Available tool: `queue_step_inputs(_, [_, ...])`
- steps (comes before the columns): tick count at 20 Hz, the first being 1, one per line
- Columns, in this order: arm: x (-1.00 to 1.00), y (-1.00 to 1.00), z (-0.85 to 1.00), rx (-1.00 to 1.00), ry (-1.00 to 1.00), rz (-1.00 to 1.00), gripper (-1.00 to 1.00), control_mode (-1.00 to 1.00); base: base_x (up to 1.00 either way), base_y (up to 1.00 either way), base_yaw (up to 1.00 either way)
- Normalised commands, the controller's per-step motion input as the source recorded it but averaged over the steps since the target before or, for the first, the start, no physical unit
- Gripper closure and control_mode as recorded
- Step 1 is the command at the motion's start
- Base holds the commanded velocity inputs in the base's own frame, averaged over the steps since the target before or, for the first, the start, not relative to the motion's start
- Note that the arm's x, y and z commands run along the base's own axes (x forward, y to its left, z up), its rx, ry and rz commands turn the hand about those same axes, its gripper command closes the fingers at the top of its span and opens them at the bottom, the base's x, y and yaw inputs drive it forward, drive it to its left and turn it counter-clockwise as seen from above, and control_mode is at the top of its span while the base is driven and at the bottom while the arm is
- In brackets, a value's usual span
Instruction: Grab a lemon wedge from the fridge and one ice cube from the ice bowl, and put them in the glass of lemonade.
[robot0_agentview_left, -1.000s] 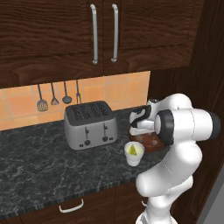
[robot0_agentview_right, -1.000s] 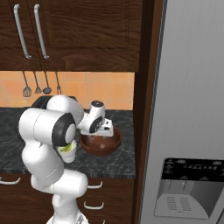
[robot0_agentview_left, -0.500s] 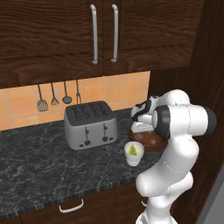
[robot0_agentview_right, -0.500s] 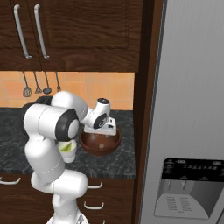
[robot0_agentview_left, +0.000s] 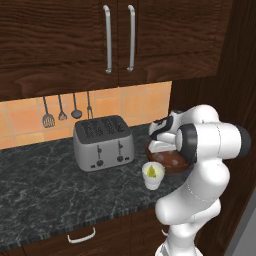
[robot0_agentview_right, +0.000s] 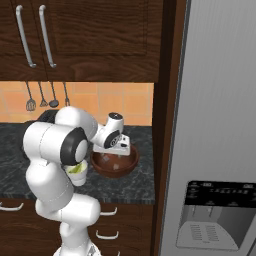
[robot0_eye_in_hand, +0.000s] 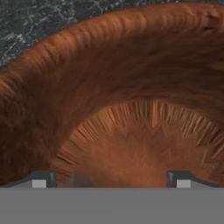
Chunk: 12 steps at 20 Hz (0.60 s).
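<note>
The reddish-brown wooden ice bowl (robot0_agentview_right: 114, 169) stands on the dark counter, right of the glass of lemonade (robot0_agentview_left: 153, 176). A bright yellow lemon wedge (robot0_agentview_left: 149, 171) lies in the glass's pale liquid. My gripper (robot0_agentview_right: 113, 151) hangs just over the bowl's rim, pointing down into it. In the hand view the gripper (robot0_eye_in_hand: 110, 180) is open, its fingertips (robot0_eye_in_hand: 40, 179) wide apart over the bowl's grained inside (robot0_eye_in_hand: 131, 131). A faint translucent ice cube (robot0_eye_in_hand: 81, 178) shows near the left fingertip. Pale ice cubes (robot0_agentview_right: 111, 160) lie in the bowl. The grey steel fridge (robot0_agentview_right: 220, 125) stands at the right.
A boxy steel toaster (robot0_agentview_left: 102, 143) stands left of the glass. Utensils (robot0_agentview_left: 62, 107) hang on the orange tiled wall. Dark wood cabinets with long handles (robot0_agentview_left: 119, 39) hang above the counter. A dark wood panel (robot0_agentview_right: 162, 120) separates the counter from the fridge.
The hand has swung slightly and come down closer to the bowl. Bowl, glass and toaster have not moved.
</note>
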Motion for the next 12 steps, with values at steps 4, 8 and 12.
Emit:
queue_step_inputs(4, [-0.09, 0.06, 0.00, 0.00, 0.00, 0.00, -1.00, -1.00, 0.00, 0.00, 0.00])
queue_step_inputs(8, [-0.26, 0.00, 0.00, 0.00, 0.00, 0.00, -1.00, -1.00, 0.00, 0.00, 0.00])
queue_step_inputs(12, [-0.31, -0.11, -0.02, 0.00, -0.02, 0.00, -1.00, -1.00, 0.00, 0.00, 0.00])
